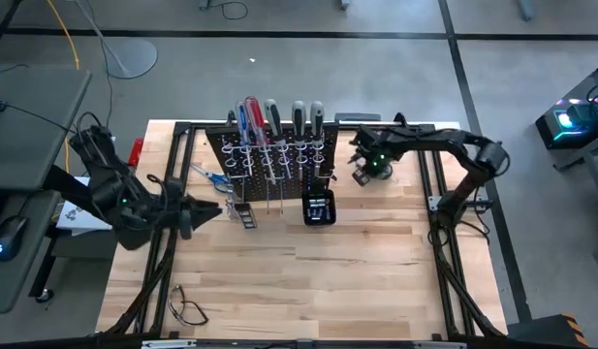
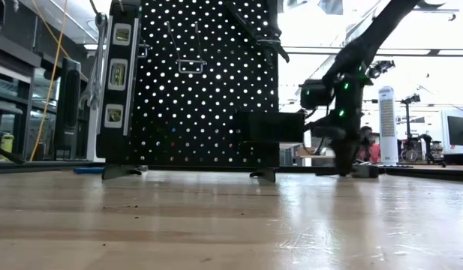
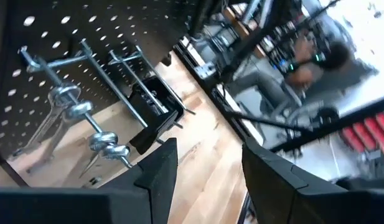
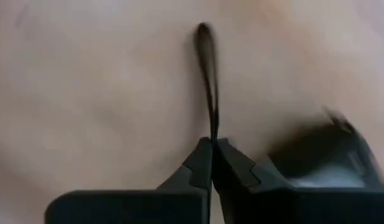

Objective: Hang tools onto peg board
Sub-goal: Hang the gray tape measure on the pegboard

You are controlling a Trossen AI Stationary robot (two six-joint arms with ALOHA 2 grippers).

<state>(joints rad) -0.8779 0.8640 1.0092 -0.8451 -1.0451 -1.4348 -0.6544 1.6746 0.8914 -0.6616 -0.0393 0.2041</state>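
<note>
The black peg board (image 1: 269, 155) stands upright at the table's far middle. Several screwdrivers (image 1: 269, 121) with red, blue and dark handles hang through its silver rings. Blue-handled scissors (image 1: 212, 176) lie flat on the table at the board's left end. My left gripper (image 1: 209, 209) (image 3: 207, 152) hovers open and empty just left of the board, facing its hooks and rings (image 3: 73, 106). My right gripper (image 1: 362, 174) (image 4: 211, 142) points down at the table to the right of the board, fingers shut, low over the wood (image 2: 342, 169). My right gripper's shut fingertips meet at one end of a thin dark line (image 4: 208, 81) that runs away from them over the blurred table top. Whether this is a thing they touch or hold, I cannot tell.
A small black box (image 1: 319, 207) hangs on the front of the board. Clear safety glasses (image 1: 187, 308) lie near the table's front left corner. A black level (image 2: 118, 75) and a wrench (image 2: 96, 67) show at the board's edge in the low view.
</note>
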